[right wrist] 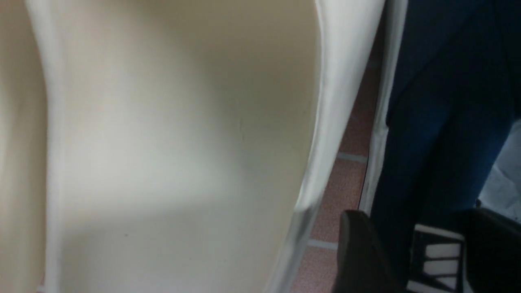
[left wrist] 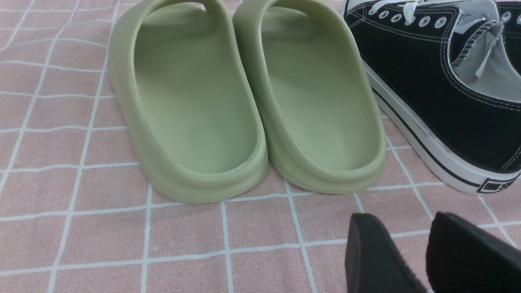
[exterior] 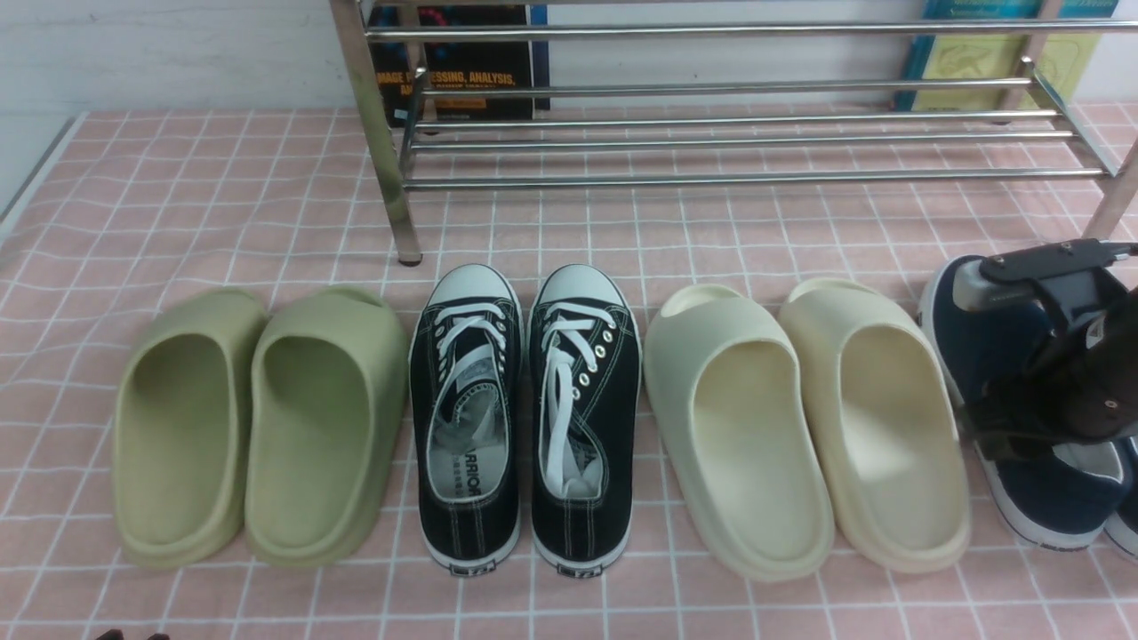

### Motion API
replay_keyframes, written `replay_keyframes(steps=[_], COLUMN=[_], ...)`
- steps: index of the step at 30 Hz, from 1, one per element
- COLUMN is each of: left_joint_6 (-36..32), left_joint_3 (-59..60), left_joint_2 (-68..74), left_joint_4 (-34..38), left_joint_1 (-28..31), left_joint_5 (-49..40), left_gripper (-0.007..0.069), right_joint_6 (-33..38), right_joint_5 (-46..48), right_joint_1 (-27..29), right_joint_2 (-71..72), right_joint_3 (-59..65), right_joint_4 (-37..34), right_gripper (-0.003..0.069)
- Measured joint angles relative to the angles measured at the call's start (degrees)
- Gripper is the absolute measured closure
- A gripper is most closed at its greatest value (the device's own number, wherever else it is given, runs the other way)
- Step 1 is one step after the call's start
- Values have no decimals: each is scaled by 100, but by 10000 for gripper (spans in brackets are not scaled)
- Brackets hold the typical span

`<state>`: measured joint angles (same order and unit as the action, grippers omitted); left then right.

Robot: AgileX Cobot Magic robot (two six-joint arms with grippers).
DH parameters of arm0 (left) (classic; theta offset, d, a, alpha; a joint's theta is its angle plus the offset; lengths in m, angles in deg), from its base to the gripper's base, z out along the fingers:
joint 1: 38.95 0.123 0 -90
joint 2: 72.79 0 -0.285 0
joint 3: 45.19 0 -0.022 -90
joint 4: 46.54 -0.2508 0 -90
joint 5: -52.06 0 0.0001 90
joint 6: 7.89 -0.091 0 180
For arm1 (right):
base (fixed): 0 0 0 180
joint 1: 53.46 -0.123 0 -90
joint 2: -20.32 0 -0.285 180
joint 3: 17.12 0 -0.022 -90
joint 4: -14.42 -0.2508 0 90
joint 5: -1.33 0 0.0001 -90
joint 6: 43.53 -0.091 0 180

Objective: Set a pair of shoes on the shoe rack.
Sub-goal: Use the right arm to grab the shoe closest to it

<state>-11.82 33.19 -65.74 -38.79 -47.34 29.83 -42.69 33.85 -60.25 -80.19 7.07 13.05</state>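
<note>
The pair of navy slip-on shoes stands at the far right of the row. One shoe (exterior: 982, 351) shows well; only the edge of the other (exterior: 1125, 530) is in view. My right gripper (exterior: 982, 425) is down on the nearer navy shoe (right wrist: 439, 122). Its jaws are apart and straddle the side wall at the white logo (right wrist: 441, 260), one finger (right wrist: 360, 252) outside and one inside. The shoe rests on the cloth. The chrome shoe rack (exterior: 711, 180) stands behind the row and holds no shoes. My left gripper (left wrist: 401, 236) is open and empty, low over the cloth.
On the pink checked cloth, from left to right, stand green slides (exterior: 258, 427), black lace-up sneakers (exterior: 524, 418) and cream slides (exterior: 800, 418). The cream slide (right wrist: 183, 142) lies close beside the navy shoe. Books (exterior: 462, 62) lean behind the rack.
</note>
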Motion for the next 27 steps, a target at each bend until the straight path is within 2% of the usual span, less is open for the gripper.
replay_keyframes(steps=[3,8,16,20,23,24,25,26,27], left_joint_6=[0,0,0,0,0,0,0,0,0], left_joint_3=[0,0,0,0,0,0,0,0,0], left_joint_2=[0,0,0,0,0,0,0,0,0], left_joint_4=[0,0,0,0,0,0,0,0,0], left_joint_1=[0,0,0,0,0,0,0,0,0], left_joint_5=[0,0,0,0,0,0,0,0,0], left_gripper=[385,385,385,385,385,385,385,385,385], right_joint_6=[-114,-354,-442,-461,-461,-461,-461,-461,-461], right_joint_5=[101,267,238,253,253,253,266,272,341], right_joint_1=[0,0,0,0,-10,-10,-18,-23,-25], right_joint_2=[-35,-56,-381,-496,-475,-460,-422,-408,-333], right_joint_3=[-96,-163,-166,-216,-228,-228,-228,-228,-234], right_joint_4=[31,247,322,296,209,209,137,137,137], right_gripper=[249,233,232,271,443,456,552,577,636])
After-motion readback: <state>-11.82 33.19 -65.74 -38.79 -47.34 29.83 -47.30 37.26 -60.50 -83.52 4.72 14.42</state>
